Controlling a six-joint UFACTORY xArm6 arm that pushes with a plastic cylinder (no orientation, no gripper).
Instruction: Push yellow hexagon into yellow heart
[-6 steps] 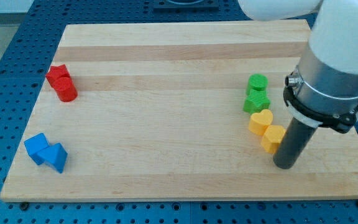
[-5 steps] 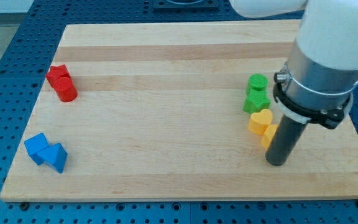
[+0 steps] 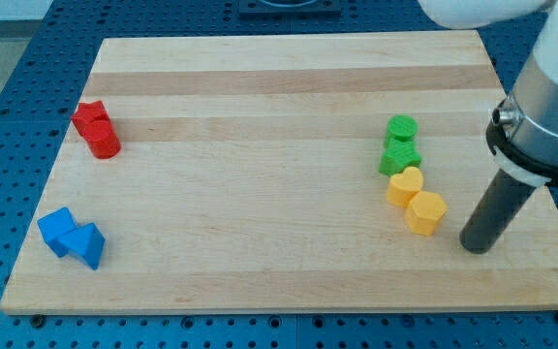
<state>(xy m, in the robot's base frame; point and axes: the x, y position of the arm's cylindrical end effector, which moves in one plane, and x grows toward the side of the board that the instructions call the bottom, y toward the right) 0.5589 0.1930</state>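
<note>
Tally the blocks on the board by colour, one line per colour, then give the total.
Red: 2, red blocks
Blue: 2, blue blocks
Green: 2, green blocks
Yellow: 2, yellow heart and yellow hexagon
Total: 8

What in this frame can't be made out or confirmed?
- Arm above the rod: cut off by the camera view's top and right edges.
- Whether the yellow hexagon truly touches the yellow heart: the seam is too small to tell.
- My tip shows, apart from the hexagon, on its right.
</note>
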